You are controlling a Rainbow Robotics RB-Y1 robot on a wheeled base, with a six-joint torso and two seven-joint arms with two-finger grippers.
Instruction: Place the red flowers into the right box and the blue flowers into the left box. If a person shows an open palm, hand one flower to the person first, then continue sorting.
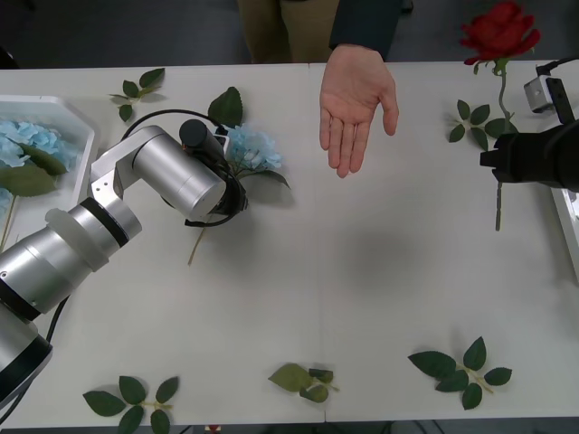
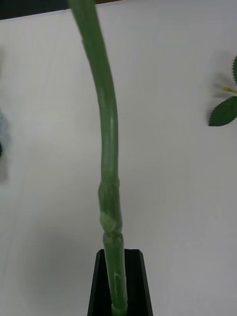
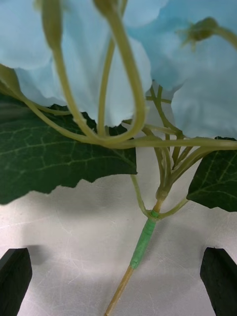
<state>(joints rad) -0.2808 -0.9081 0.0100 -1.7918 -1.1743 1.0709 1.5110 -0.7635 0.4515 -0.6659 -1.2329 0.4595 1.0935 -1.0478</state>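
Note:
My right gripper (image 1: 497,166) is shut on the green stem (image 2: 109,163) of a red flower (image 1: 499,33), whose bloom lies at the table's far right edge. A person's open palm (image 1: 355,101) is held over the far middle of the table. My left arm (image 1: 172,172) reaches over a blue flower (image 1: 251,149) lying on the table. My left gripper (image 3: 118,276) is open, its black fingers (image 3: 15,276) either side of that flower's stem (image 3: 142,243), apart from it. The left box (image 1: 77,116) holds blue flowers (image 1: 23,145). A strip of the right box (image 1: 570,217) shows at the right edge.
Loose green leaf sprigs lie around the white table: far left (image 1: 136,88), far right beside the rose stem (image 1: 475,122), near right (image 1: 457,363), near middle (image 1: 303,380) and near left (image 1: 131,402). The person stands behind the far edge.

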